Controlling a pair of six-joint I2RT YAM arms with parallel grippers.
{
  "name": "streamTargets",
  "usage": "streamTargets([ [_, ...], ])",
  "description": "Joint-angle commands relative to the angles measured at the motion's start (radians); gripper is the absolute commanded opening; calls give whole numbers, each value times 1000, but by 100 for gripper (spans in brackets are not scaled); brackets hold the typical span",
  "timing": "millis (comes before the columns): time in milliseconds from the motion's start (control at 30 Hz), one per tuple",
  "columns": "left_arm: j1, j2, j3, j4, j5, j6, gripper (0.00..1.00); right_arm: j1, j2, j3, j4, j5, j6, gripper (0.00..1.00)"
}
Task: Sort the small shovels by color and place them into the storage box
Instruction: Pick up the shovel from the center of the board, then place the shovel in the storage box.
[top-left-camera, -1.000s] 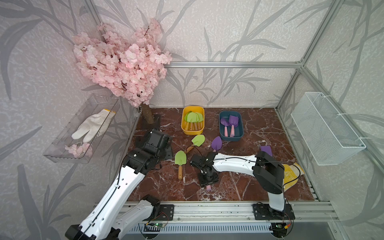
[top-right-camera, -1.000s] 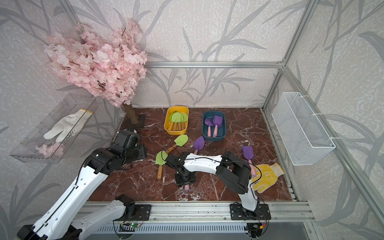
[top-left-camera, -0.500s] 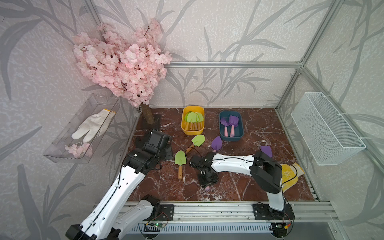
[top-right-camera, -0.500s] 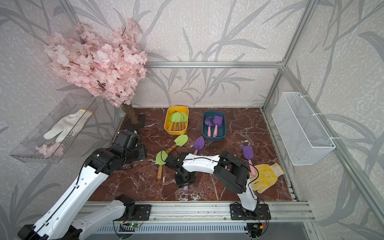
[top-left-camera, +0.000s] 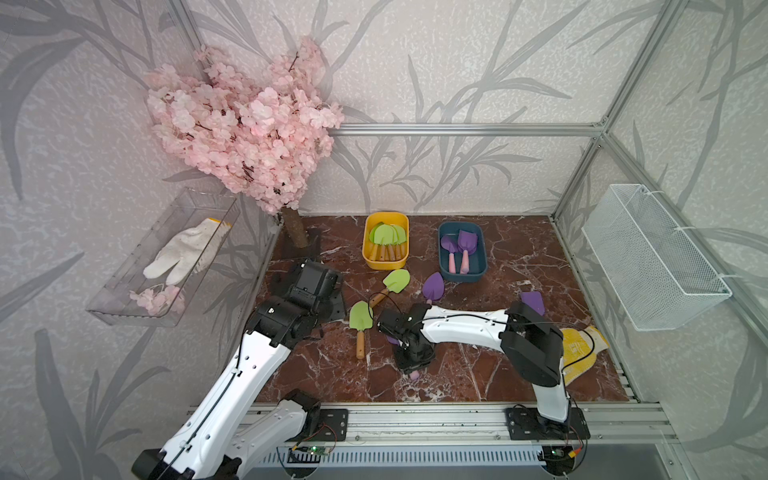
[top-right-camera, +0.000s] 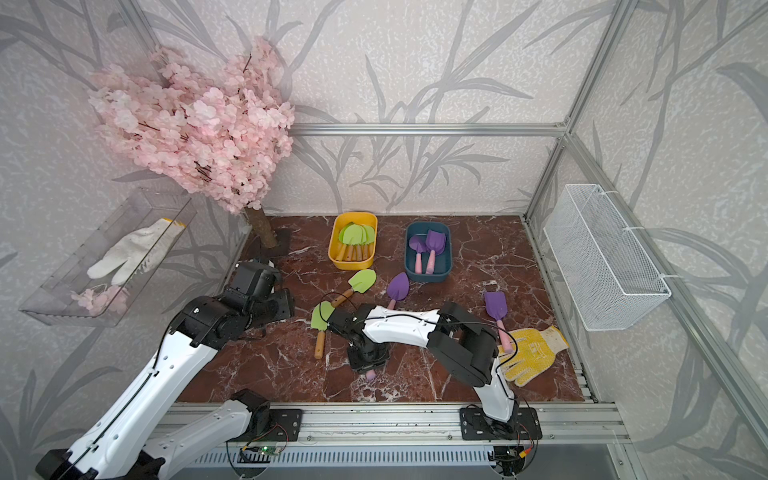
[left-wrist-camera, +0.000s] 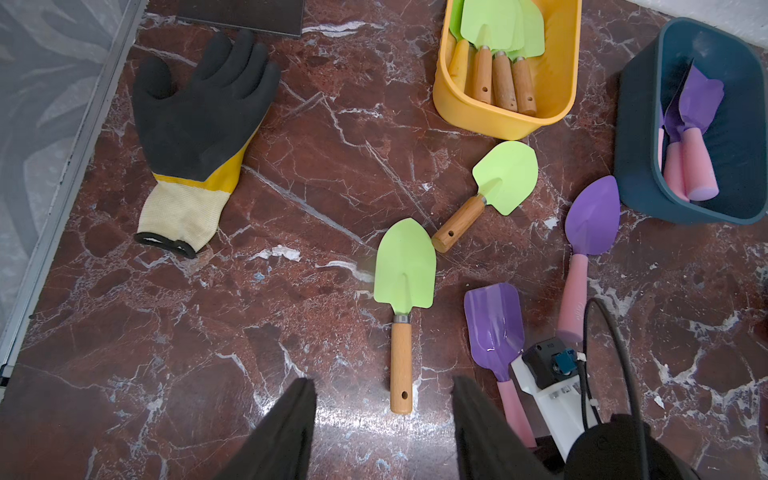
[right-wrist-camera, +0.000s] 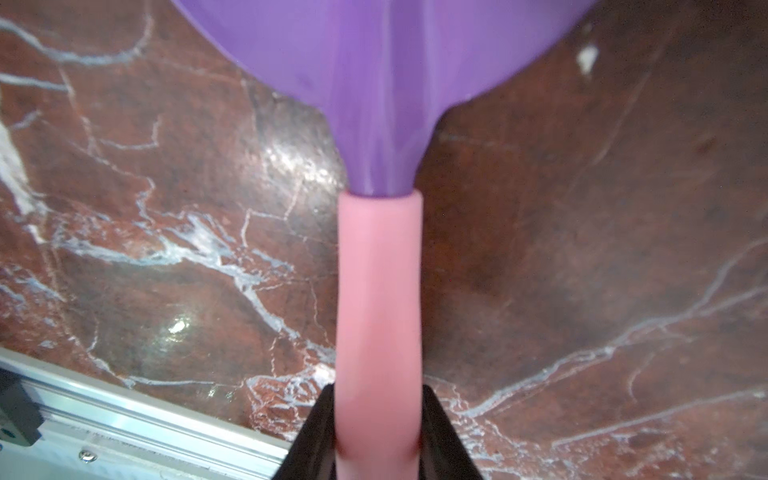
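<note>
The right gripper (right-wrist-camera: 376, 432) clenches the purple shovel (right-wrist-camera: 382, 137) by its pink handle (right-wrist-camera: 380, 291), seemingly soft foam. The blade, toward eleven o'clock, looks light and stiff. The left gripper (left-wrist-camera: 381, 386) is released.

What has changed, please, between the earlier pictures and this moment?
The right gripper, low over the front of the table, closed its jaws on the pink handle of the purple shovel lying there; the arm itself hardly moved. The left gripper stayed open and idle, and the other loose shovels, the yellow box and the blue box stayed put.
</note>
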Motion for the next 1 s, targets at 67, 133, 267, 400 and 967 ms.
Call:
streamTargets([
  [67,4,-8,-17,14,3,-3,56,11,-26,22,-49,34,-6,26],
  [133,4,-10,-17,17,4,-6,56,11,-36,25,-54,40,-5,26],
  [267,5,-10,-17,18,6,-8,56,11,-73,32,-71,65,-4,25],
  [400,7,-1,-20,20,10,-4,57,7,-104,46,-91,82,-14,25],
  [967,6,86,1,101,76,20,56,-325,-249,210,-260,142,-138,24],
])
